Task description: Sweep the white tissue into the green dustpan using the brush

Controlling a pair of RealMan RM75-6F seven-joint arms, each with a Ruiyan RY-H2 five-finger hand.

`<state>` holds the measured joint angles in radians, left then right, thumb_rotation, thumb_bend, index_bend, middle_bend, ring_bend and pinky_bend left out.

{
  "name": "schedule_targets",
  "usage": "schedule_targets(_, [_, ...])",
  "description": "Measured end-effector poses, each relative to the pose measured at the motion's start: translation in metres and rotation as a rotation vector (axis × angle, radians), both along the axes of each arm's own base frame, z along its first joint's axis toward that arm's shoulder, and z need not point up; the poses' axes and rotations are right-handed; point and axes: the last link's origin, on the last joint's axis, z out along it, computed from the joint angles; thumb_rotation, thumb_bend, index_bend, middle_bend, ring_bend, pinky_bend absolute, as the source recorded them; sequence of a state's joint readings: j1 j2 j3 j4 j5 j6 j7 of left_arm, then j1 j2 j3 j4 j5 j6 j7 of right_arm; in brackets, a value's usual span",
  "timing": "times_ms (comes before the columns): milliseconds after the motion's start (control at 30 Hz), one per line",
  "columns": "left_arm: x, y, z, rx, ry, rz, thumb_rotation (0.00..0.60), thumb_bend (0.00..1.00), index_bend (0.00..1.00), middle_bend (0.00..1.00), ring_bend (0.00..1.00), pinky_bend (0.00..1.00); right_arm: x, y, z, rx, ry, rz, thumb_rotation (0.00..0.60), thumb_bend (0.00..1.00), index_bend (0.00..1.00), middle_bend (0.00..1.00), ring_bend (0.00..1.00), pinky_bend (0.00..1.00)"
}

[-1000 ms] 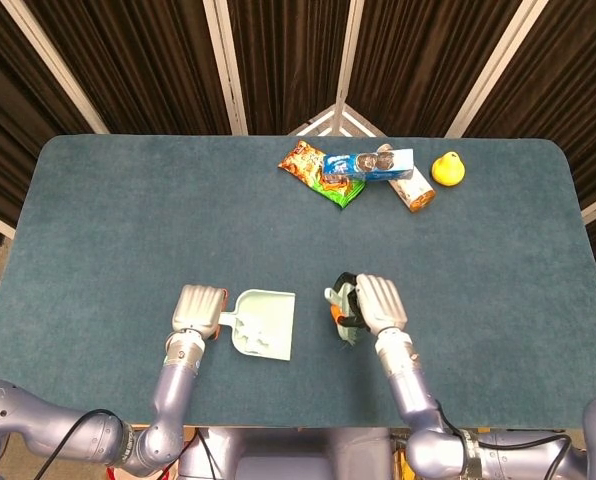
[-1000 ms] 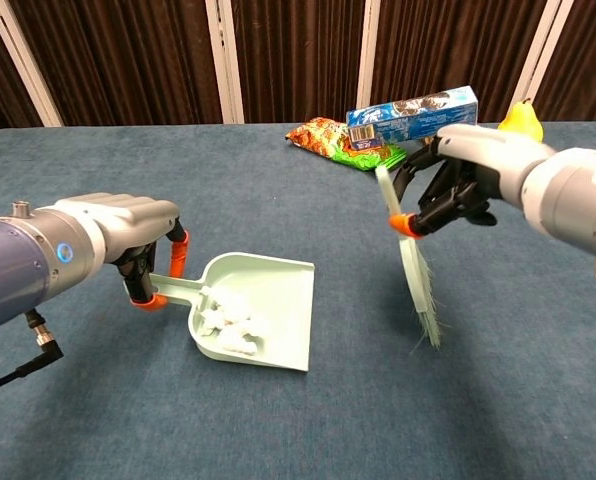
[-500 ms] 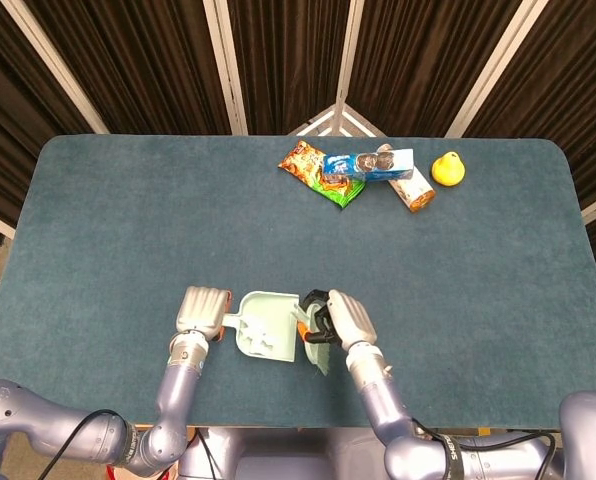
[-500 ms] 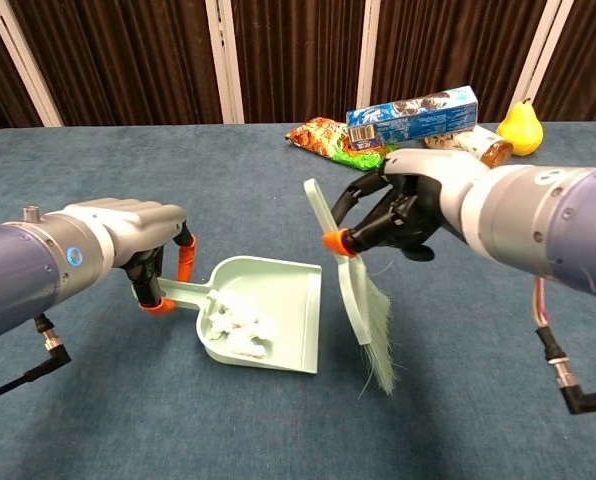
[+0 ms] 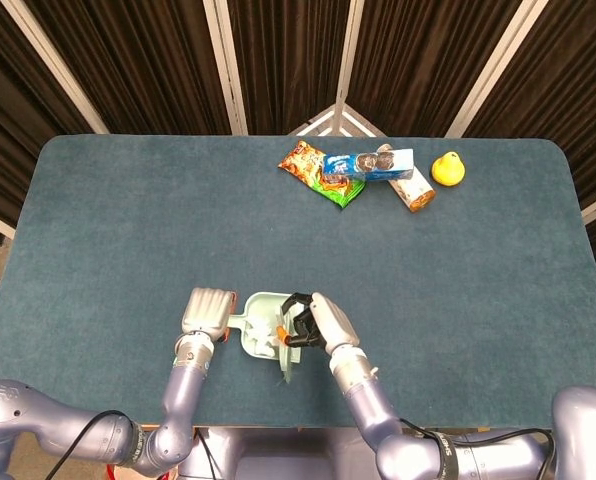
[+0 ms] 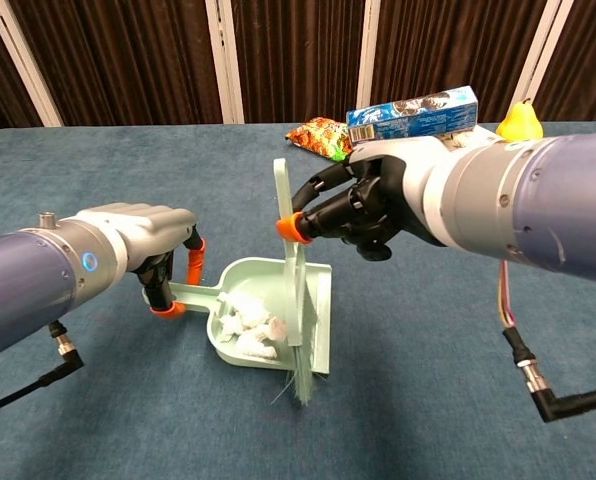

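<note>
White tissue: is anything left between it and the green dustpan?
Nothing visible. The white tissue already lies inside the green dustpan, with the brush bristles at the pan's open edge, held by the right hand.

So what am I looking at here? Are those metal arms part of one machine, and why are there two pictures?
It is one robot with two arms, each ending in a hand. One camera looks down from its head, the other looks forward from its chest, so both pictures show the same moment. The left hand holds the handle of a green dustpan on the blue table. White tissue lies inside the pan. The right hand holds a brush upright, bristles down at the pan's open edge. At the far side lie a snack bag, a blue cookie box, another packet and a yellow pear.
</note>
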<state>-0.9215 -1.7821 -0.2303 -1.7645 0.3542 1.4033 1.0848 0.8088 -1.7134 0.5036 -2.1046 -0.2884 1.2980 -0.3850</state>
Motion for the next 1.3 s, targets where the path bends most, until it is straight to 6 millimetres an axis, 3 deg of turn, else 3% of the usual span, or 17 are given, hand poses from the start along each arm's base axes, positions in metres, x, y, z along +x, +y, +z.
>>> schedule_targets(367, [0.005, 0.000, -0.007, 0.001, -0.030, 0.003, 0.600, 0.50, 0.59, 1.00, 1.00, 1.00, 0.008, -0.011, 0.016, -0.051, -0.050, 0.011, 0.600, 0.56, 0.87, 0.91, 0.98, 0.90])
schedule_targets(433, [0.005, 0.000, -0.007, 0.002, -0.031, -0.001, 0.600, 0.42, 0.53, 1.00, 1.00, 1.00, 0.007, -0.015, 0.020, -0.076, -0.039, 0.020, 0.600, 0.56, 0.87, 0.91, 0.98, 0.90])
schedule_targets(600, [0.004, 0.001, -0.001, 0.017, -0.031, -0.017, 0.600, 0.05, 0.37, 1.00, 1.00, 1.00, -0.002, -0.025, 0.031, -0.138, -0.015, 0.020, 0.600, 0.56, 0.87, 0.91, 0.98, 0.90])
schedule_targets(667, [0.002, 0.002, 0.002, 0.023, -0.029, -0.020, 0.600, 0.00, 0.33, 1.00, 1.00, 1.00, -0.006, -0.028, 0.036, -0.152, -0.012, 0.016, 0.600, 0.56, 0.87, 0.91, 0.98, 0.90])
schedule_targets(1033, [-0.004, 0.001, 0.027, 0.061, -0.088, -0.062, 0.600, 0.00, 0.26, 1.00, 1.00, 1.00, -0.018, -0.032, 0.044, -0.180, 0.031, 0.021, 0.600, 0.56, 0.87, 0.91, 0.98, 0.90])
schedule_targets(1200, [-0.008, -0.002, 0.049, 0.102, -0.147, -0.108, 0.600, 0.00, 0.26, 1.00, 0.99, 1.00, -0.036, -0.038, 0.052, -0.234, 0.120, 0.051, 0.600, 0.56, 0.87, 0.91, 0.98, 0.90])
schedule_targets(1300, [-0.015, -0.005, 0.067, 0.130, -0.183, -0.134, 0.600, 0.00, 0.26, 0.92, 0.91, 0.95, -0.052, -0.045, 0.060, -0.277, 0.177, 0.057, 0.600, 0.56, 0.87, 0.91, 0.98, 0.90])
